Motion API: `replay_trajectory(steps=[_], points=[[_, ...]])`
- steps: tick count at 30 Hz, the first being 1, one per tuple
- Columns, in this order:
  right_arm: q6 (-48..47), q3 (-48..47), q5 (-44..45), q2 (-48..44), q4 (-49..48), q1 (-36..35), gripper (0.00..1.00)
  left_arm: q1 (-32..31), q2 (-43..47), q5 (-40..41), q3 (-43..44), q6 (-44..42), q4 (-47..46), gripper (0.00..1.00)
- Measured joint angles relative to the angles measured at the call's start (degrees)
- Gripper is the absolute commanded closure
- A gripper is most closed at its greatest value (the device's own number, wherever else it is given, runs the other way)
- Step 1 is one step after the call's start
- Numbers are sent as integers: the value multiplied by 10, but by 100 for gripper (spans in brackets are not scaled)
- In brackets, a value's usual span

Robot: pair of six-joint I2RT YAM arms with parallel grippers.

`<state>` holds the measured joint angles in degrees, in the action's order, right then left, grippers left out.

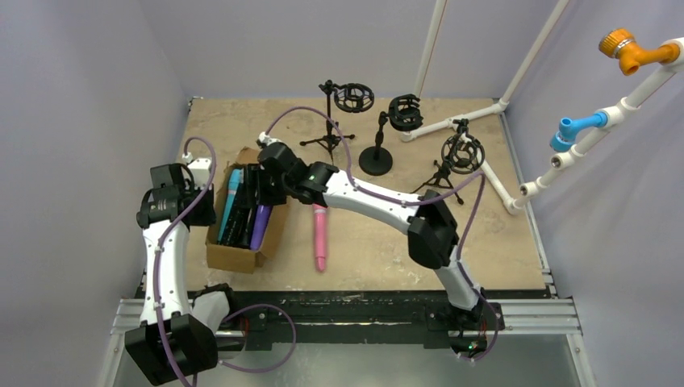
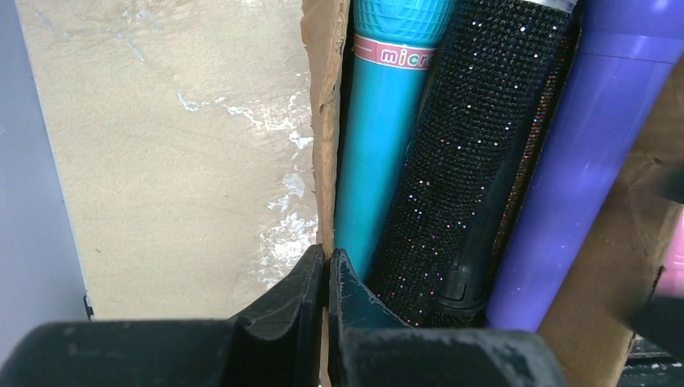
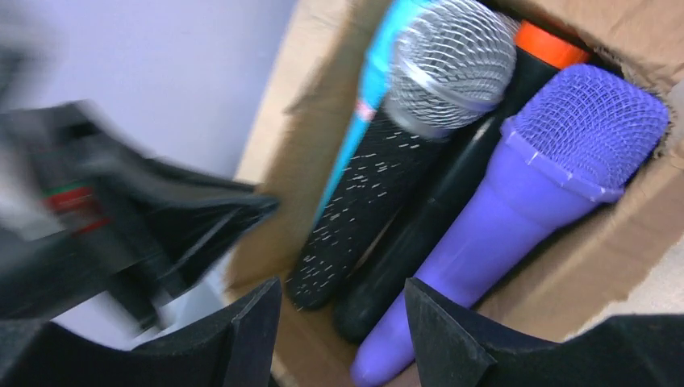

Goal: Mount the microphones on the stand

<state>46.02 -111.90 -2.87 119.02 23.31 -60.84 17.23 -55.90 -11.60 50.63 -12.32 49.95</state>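
A cardboard box [image 1: 234, 256] holds several microphones: a teal one [image 1: 229, 199], black ones [image 1: 245, 211] and a purple one [image 1: 261, 226]. A pink microphone [image 1: 320, 235] lies on the table right of the box. My left gripper [image 2: 328, 266] is shut on the box's left wall [image 2: 325, 121], beside the teal microphone [image 2: 379, 145], a black glitter one [image 2: 476, 161] and the purple one [image 2: 581, 161]. My right gripper [image 3: 343, 310] is open and empty above the box, over the handles of the glitter microphone [image 3: 379, 201], a black one [image 3: 435, 226] and the purple one [image 3: 516, 218].
Three black microphone stands with ring mounts stand at the back: left [image 1: 339, 113], middle [image 1: 387, 133] and right [image 1: 456, 157]. White pipes [image 1: 492, 173] run along the back right. The left arm [image 3: 121, 218] shows blurred beside the box in the right wrist view.
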Motion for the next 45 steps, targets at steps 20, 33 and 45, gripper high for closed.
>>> replay_trajectory(steps=[20, 33, 45], points=[[61, -78, -26, 127, 6, 1, 53, 0, 26, -58, 20, 25, 43, 100], [67, -29, -24, 75, -15, 2, 100, 0, 19, -31, 20, 21, 40, 100], [-5, 259, -58, -248, -26, 104, 100, 0, 13, 1, 20, 20, 16, 100]])
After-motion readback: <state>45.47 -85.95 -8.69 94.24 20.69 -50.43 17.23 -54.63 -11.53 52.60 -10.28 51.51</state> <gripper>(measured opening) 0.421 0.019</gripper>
